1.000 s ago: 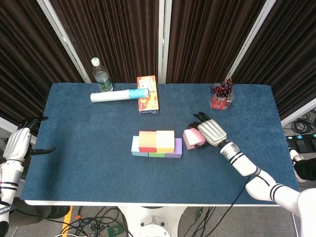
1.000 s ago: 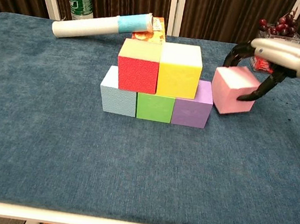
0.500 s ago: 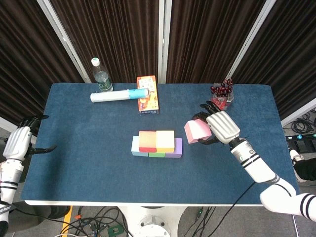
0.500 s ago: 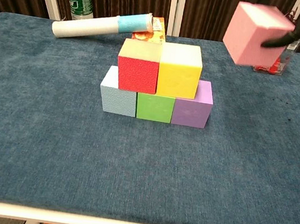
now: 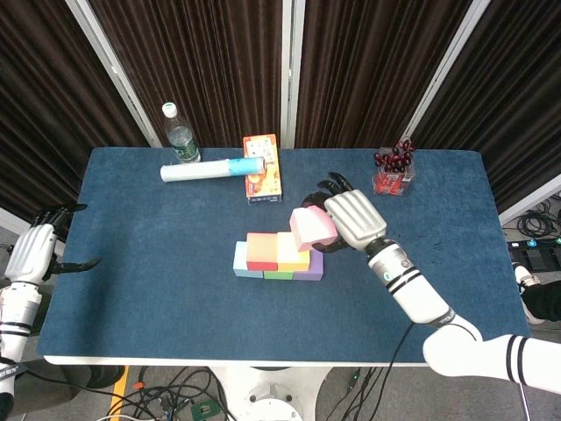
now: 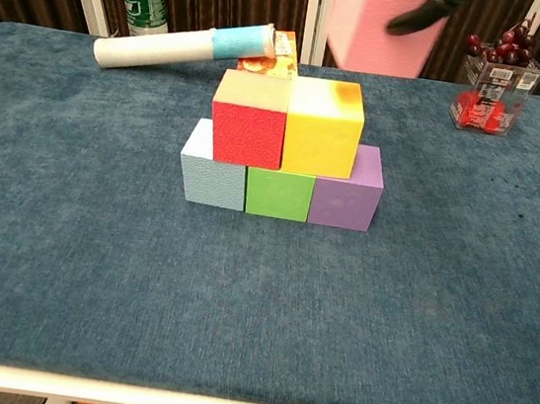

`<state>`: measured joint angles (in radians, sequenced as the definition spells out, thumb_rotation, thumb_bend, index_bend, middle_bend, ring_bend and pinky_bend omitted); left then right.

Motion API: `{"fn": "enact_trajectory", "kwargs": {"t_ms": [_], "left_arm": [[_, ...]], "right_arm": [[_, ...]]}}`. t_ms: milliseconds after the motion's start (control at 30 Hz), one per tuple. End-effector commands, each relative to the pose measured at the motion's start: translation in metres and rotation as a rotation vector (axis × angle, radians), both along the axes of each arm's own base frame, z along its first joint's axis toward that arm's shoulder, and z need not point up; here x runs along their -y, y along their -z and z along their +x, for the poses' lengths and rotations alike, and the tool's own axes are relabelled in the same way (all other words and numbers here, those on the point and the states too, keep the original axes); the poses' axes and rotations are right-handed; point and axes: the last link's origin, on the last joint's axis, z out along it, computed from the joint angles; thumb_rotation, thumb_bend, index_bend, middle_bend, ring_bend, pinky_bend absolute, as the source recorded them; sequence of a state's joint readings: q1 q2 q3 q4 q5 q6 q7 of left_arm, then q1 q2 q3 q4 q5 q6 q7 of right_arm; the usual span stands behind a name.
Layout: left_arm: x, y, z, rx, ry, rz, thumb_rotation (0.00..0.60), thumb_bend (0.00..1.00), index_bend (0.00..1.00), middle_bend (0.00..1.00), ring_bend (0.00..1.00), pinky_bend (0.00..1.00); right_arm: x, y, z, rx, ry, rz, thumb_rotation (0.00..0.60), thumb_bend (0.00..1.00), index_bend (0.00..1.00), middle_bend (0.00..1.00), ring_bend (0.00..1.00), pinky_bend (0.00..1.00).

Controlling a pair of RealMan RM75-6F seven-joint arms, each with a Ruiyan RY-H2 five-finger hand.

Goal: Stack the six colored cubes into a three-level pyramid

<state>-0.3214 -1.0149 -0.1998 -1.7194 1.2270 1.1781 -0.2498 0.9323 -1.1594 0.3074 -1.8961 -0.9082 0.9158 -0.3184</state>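
Note:
My right hand grips a pink cube in the air, just above and to the right of the yellow cube. In the chest view the pink cube hangs at the top edge, over the yellow cube, with dark fingertips wrapped on its right side. The stack has a light blue cube, a green cube and a purple cube in a row, with a red cube and the yellow one on top. My left hand hovers open off the table's left edge.
A water bottle, a white and blue roll and an orange box lie at the back left of the blue table. A clear container of red items stands at the back right.
My right hand has lifted the pink cube off the table beside the purple cube and carried it left, over the yellow cube. The left hand has stayed still.

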Motion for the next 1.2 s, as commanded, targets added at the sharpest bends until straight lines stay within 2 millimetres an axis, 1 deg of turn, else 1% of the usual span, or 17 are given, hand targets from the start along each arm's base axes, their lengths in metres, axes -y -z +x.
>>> {"fn": "enact_trajectory", "kwargs": {"t_ms": [33,233,433,733,933,1033,1067,1167,1200], "left_arm": [[0.0,0.0,-0.001,0.0,-0.002,-0.002,0.6,0.06,0.19,0.16,0.07,0.06],[-0.001,0.002,-0.002,0.005,-0.006,-0.003,0.6,0.06,0.19,0.16,0.07,0.06],[-0.002,0.003,-0.004,0.006,-0.008,-0.006,0.6,0.06,0.19,0.16,0.07,0.06],[-0.001,0.004,-0.008,0.012,-0.012,-0.005,0.6,0.06,0.19,0.16,0.07,0.06],[-0.001,0.003,-0.011,0.018,-0.016,-0.006,0.6,0.06,0.19,0.16,0.07,0.06],[-0.002,0.003,-0.011,0.021,-0.016,-0.006,0.6,0.06,0.19,0.16,0.07,0.06],[-0.002,0.003,-0.011,0.021,-0.016,-0.005,0.6,0.06,0.19,0.16,0.07,0.06],[-0.002,0.003,-0.011,0.022,-0.016,-0.003,0.6,0.06,0.19,0.16,0.07,0.06],[-0.002,0.003,-0.011,0.023,-0.016,-0.002,0.6,0.06,0.19,0.16,0.07,0.06]], "right_arm": [[-0.003,0.013,0.018,0.011,-0.011,0.014,0.6,0.12,0.34,0.49,0.14,0.0],[-0.007,0.028,0.03,-0.009,-0.008,0.026,0.6,0.12,0.33,0.49,0.14,0.0],[-0.01,0.039,0.039,-0.024,-0.002,0.028,0.6,0.12,0.32,0.48,0.14,0.0],[-0.011,0.051,0.045,-0.045,0.005,0.029,0.6,0.11,0.3,0.46,0.14,0.0],[-0.011,0.058,0.047,-0.057,0.008,0.033,0.6,0.1,0.25,0.43,0.13,0.0],[-0.01,0.061,0.047,-0.065,0.009,0.039,0.6,0.1,0.2,0.39,0.11,0.0],[-0.011,0.061,0.047,-0.064,0.009,0.044,0.6,0.1,0.16,0.36,0.09,0.0],[-0.012,0.061,0.047,-0.061,0.007,0.057,0.6,0.08,0.02,0.23,0.03,0.0],[-0.012,0.06,0.047,-0.059,0.005,0.06,0.6,0.07,0.0,0.19,0.01,0.0]]}}
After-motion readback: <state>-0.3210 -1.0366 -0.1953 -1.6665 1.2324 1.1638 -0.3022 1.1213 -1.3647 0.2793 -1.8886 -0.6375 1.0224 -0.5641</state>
